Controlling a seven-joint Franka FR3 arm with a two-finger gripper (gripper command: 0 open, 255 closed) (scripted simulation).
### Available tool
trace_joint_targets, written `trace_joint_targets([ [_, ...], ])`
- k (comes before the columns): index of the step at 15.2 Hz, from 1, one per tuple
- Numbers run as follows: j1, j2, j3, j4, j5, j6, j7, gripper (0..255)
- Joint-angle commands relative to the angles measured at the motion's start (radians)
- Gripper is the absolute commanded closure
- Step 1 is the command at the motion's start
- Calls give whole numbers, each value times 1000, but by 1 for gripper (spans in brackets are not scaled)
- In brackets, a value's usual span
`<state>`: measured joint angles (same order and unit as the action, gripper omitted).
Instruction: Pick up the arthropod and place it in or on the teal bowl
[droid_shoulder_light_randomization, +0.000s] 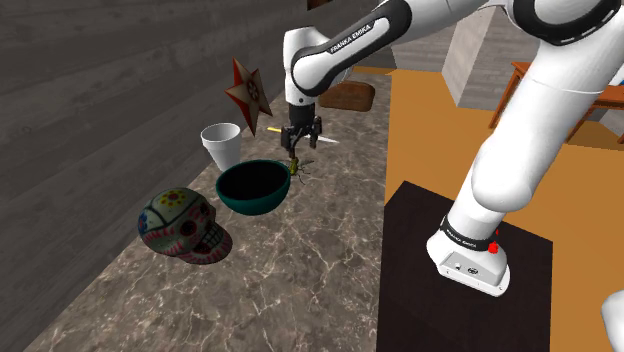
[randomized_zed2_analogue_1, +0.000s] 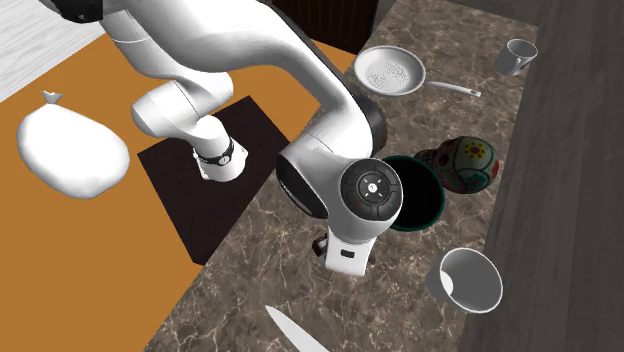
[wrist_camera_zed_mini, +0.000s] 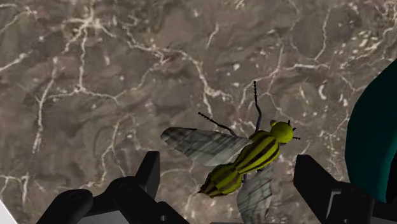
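Beside one teal bowl (droid_shoulder_light_randomization: 245, 207), spread jaws flank one striped fly (wrist_camera_zed_mini: 249, 160) without touching it.

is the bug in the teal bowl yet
No, the bug is outside the bowl, against the marble counter, between the open gripper's fingers.
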<state>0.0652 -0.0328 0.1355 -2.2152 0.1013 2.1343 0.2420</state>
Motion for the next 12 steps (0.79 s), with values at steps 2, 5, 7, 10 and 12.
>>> trace_joint_targets([
  [2,8,112,8,82,-22,38,38,0],
  [5,12,146,9,85,-28,70,46,0],
  [7,13,160,10,73,-29,96,47,0],
  [10,15,182,11,57,-31,134,48,0],
  [12,16,186,11,54,-31,142,49,0],
])
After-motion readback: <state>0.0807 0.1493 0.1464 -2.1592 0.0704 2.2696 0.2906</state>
